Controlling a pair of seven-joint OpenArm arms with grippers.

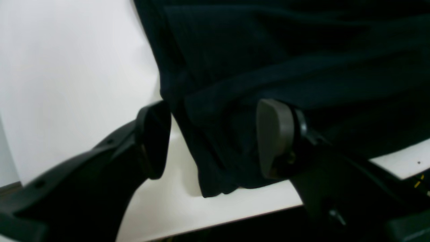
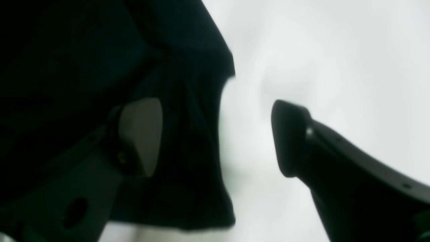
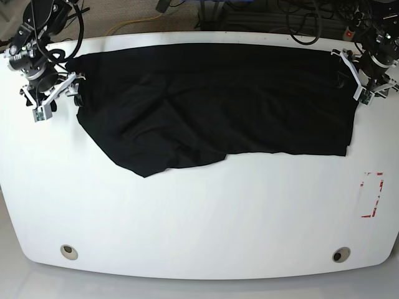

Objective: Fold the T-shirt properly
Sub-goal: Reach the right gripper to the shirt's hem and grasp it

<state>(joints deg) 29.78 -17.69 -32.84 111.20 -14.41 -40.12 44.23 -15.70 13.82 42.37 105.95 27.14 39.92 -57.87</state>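
While the T-shirt (image 3: 218,103) lay spread across the far half of the white worktop (image 3: 199,218), both arms stood at its opposite ends. It ran nearly from one side edge to the other, with its near hem wavy and a lobe of cloth sagging toward the front on the base view's left. The left gripper (image 1: 215,141) had its jaws well apart; a dark fold of the shirt's corner lay well below them, near the worktop's edge, with neither pad (image 1: 273,137) pressing it. The right gripper (image 2: 215,137) was likewise spread wide, one pad (image 2: 141,134) over the black cloth and the other finger over bare worktop, the shirt's edge loose below them. A red-marked rectangle (image 3: 372,194) sat near the worktop's side.
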